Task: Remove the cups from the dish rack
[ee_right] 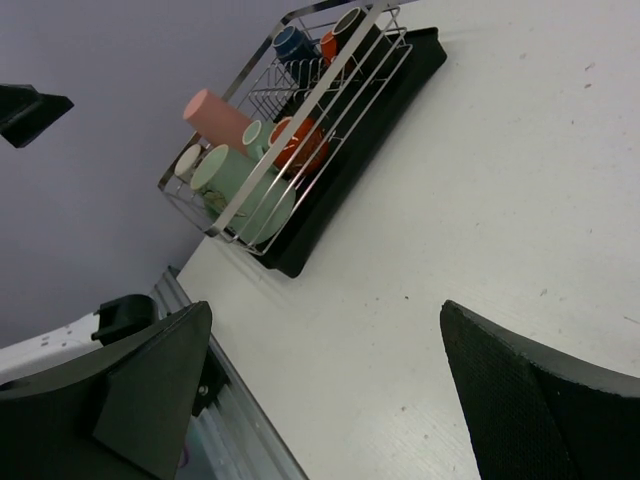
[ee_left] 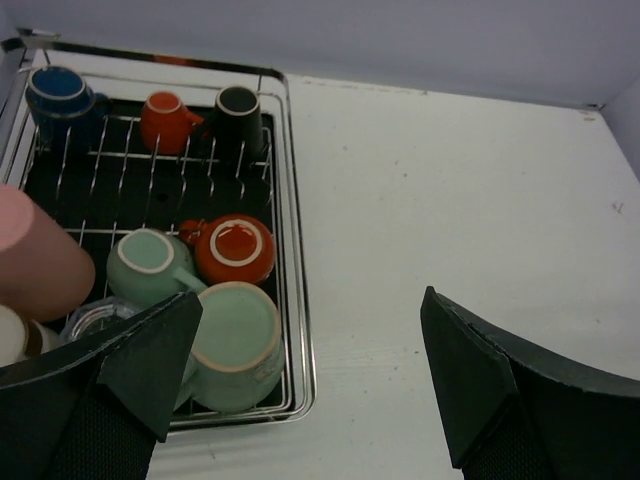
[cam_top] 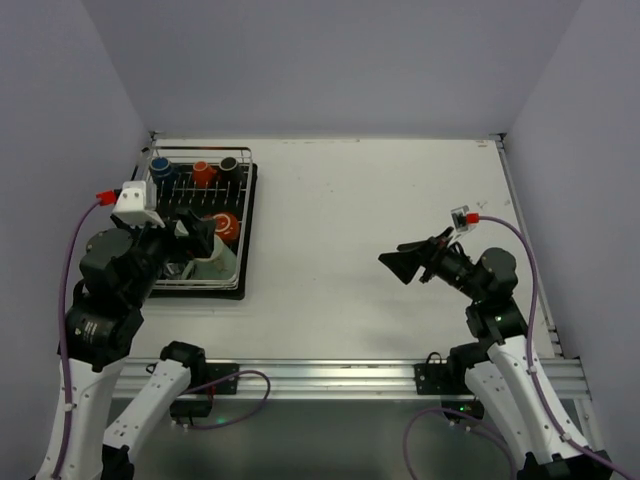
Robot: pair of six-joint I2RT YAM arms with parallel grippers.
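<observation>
Plainly spread wide at the left claw (ee_left: 310, 380), with nothing between the fingers (ee_left: 150, 370); hangs over the near end of the dish rack (ee_left: 295, 300), well above the cups. Directly below it, crowded close together inside the rack: a large teal mug (ee_left: 235, 345), a smaller teal mug (ee_left: 145, 262) and a red-orange cup (ee_left: 235, 250). Beside these, toward the rack's left side: a clear glass (ee_left: 95, 318) and a salmon tumbler (ee_left: 35, 265), the tumbler lying tilted. Along the rack's far end, in a row and apart from one another: a blue cup (ee_left: 58, 95), a small orange cup (ee_left: 165, 120) and a black cup (ee_left: 240, 110). Under the rack, a black tray (cam_top: 250, 235), set at the far-left corner of the surface (cam_top: 380, 200) and running along its left edge. Likewise wide open at the right claw (cam_top: 405, 265), gripping nothing; held above bare surface toward the right edge, well apart from the rack and facing it.
</observation>
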